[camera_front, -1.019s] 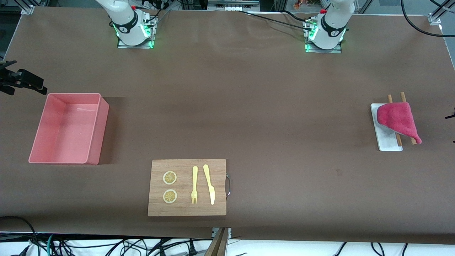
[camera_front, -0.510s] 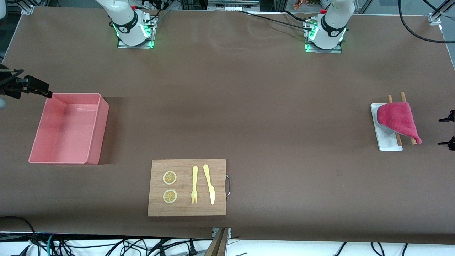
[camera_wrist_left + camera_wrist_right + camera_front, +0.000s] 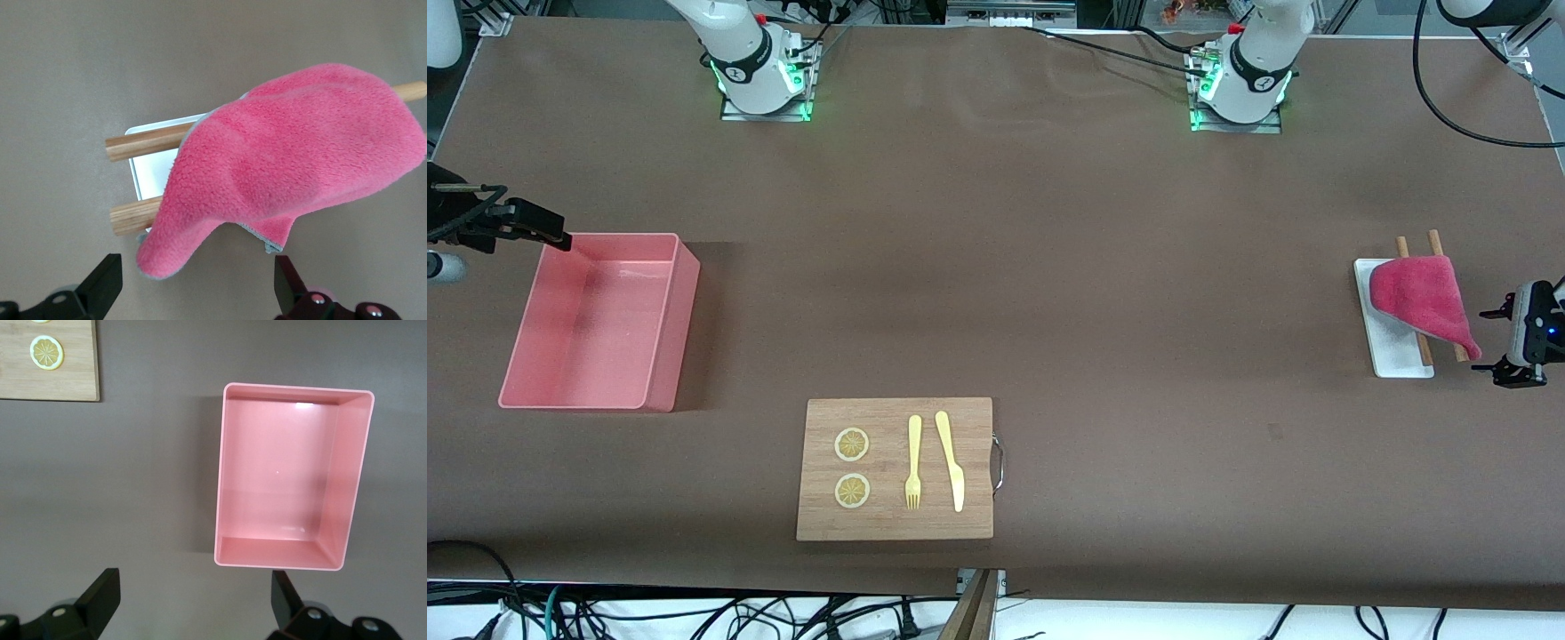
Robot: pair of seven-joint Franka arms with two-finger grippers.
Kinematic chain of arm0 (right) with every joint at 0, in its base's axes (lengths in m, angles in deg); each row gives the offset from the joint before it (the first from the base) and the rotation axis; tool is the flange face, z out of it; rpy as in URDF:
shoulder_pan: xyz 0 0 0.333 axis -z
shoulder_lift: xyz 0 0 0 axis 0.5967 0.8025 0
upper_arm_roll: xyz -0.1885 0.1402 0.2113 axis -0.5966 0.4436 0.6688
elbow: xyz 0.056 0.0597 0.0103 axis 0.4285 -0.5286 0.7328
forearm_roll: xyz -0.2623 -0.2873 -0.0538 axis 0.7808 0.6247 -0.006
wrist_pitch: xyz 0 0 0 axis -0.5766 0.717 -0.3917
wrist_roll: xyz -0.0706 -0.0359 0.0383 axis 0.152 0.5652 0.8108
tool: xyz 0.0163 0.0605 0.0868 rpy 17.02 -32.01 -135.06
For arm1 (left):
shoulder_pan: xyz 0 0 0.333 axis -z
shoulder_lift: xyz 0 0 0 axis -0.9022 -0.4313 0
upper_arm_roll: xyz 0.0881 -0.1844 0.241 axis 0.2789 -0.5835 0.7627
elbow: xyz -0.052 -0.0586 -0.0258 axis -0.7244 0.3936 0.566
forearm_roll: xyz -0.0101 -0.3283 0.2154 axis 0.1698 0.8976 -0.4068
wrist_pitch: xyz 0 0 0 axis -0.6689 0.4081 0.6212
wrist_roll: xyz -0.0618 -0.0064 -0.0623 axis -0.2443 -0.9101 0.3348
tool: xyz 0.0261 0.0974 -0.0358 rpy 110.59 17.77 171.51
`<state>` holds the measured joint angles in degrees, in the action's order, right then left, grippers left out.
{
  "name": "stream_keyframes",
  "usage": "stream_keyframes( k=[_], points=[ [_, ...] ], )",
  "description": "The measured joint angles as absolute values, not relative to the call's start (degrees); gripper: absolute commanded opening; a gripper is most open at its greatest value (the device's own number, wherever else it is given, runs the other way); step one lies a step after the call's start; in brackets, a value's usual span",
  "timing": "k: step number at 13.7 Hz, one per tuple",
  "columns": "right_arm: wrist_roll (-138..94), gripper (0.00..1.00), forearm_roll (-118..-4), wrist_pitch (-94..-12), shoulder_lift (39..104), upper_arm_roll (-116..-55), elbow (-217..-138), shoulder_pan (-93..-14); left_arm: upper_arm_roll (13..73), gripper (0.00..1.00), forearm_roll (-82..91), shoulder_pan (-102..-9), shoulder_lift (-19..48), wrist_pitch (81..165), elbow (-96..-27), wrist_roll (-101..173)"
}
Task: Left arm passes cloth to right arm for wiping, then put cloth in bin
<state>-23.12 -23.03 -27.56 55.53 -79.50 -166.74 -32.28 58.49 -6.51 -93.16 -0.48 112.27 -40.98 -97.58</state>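
- Board (image 3: 895, 468) with fork and knife lies nearest, untouched.
- The cloth (image 3: 1421, 300) drapes over two sticks on the white tray (image 3: 1389, 342); the left gripper (image 3: 1500, 338), jaws released, hangs beside it, ready to descend and pinch.
- The right gripper (image 3: 543, 236) waits, jaws released, over the empty bin (image 3: 660, 322)'s far corner.

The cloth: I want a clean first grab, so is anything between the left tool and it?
Nothing visible. The cloth lies draped over two wooden sticks on a white tray, and the left tool hangs open right beside it, with only bare table between.
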Motion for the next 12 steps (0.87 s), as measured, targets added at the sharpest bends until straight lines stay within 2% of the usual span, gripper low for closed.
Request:
stream_keyframes(
  k=[1,3,4,5,6,7,8,9,12],
  points=[
    [-23.1,1.0,-23.0,-27.6,55.9,-79.5,-166.8,-32.3,58.5,0.73,-6.5,-93.0,-0.6,112.3,-41.0,-97.7],
    [-23.1,1.0,-23.0,-27.7,56.5,-79.5,-166.9,-32.3,58.5,0.63,-6.5,-92.7,-0.6,112.4,-41.0,-97.7],
    [-23.1,1.0,-23.0,-27.7,56.6,-79.5,-166.9,-32.3,58.5,0.63,-6.5,-92.5,-0.7,112.4,-41.0,-97.7],
    [-23.1,1.0,-23.0,-27.7,56.6,-79.5,-166.9,-32.3,58.5,0.54,-6.5,-92.4,-0.7,112.4,-41.0,-97.7],
    [-23.0,1.0,-23.0,-27.7,56.6,-79.5,-166.9,-32.3,58.5,0.4,-6.5,-92.3,-0.7,112.4,-41.0,-97.7],
    [-22.4,1.0,-23.0,-27.7,56.6,-79.4,-166.9,-32.3,58.5,0.36,-6.5,-92.3,-0.7,112.4,-41.0,-97.7],
    [-21.1,1.0,-23.1,-27.7,56.6,-79.2,-166.9,-32.3,58.5,0.21,-6.5,-92.3,-0.7,112.4,-41.0,-97.7],
    [-19.1,1.0,-23.1,-27.7,56.6,-78.6,-166.9,-32.3,58.5,0.11,-6.5,-92.3,-0.8,112.4,-40.9,-97.7],
    [-10.3,1.0,-23.1,-27.7,56.6,-75.4,-166.9,-32.4,58.5,0.04,-6.5,-92.3,-0.7,112.4,-40.7,-97.8]
  ],
)
